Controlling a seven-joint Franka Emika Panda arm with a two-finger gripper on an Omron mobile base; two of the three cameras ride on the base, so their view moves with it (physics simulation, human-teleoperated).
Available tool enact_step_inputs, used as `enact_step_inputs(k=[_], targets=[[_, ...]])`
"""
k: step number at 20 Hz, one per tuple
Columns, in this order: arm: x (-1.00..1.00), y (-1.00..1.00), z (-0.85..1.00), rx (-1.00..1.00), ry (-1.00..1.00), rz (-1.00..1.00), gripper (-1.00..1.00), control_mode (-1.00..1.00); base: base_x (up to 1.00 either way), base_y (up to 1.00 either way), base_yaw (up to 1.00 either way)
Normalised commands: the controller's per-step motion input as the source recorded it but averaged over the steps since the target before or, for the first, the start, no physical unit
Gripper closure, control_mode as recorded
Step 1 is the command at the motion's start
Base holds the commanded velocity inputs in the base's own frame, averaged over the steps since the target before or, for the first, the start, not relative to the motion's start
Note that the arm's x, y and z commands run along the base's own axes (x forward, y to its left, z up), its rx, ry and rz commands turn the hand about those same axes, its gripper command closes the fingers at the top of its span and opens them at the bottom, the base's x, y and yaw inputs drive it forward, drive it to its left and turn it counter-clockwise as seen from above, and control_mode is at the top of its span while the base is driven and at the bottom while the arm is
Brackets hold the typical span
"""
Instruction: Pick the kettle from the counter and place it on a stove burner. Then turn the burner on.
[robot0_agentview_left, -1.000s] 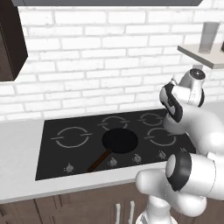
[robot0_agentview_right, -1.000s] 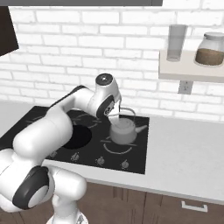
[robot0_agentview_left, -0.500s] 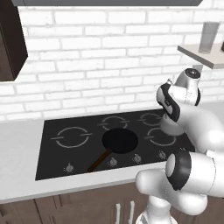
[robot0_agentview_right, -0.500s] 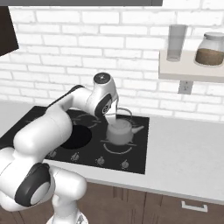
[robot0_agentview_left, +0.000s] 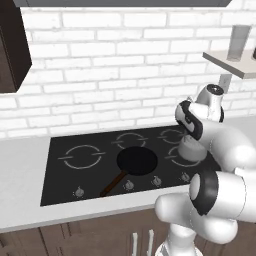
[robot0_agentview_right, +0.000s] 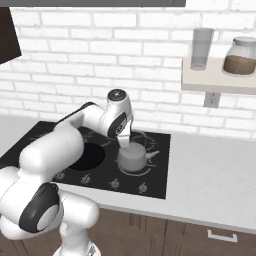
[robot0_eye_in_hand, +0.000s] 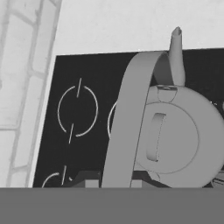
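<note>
A black frying pan (robot0_agentview_left: 136, 162) sits near the middle of the glass cooktop (robot0_agentview_left: 60, 180), its long handle angled toward the row of front knobs (robot0_agentview_left: 129, 185). On a wall shelf (robot0_agentview_right: 217, 80) against white brick, a drinking glass (robot0_agentview_right: 201, 48) stands beside a lidded jar (robot0_agentview_right: 240, 56) of brown contents.

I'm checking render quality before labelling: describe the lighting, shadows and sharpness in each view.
Left base view: flat, even light, slightly soft, no glare on the stove. Right base view: equally soft, faint shadow beneath the kettle. Hand view: kettle close and pale grey, edges soft.
</note>
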Motion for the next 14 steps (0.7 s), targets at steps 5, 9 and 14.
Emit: enact_step_inputs(k=[5,9,14], targets=[[0.05,0.24,-0.28,0.00,0.00,0.00,1.00,-1.00,0.00,0.00,0.00],[0.00,0.13,-0.09,0.00,0.00,0.00,1.00,-1.00,0.00,0.00,0.00],[0.04,0.00,-0.05,-0.01,0.00,0.00,1.00,-1.00,0.00,0.00,0.00]])
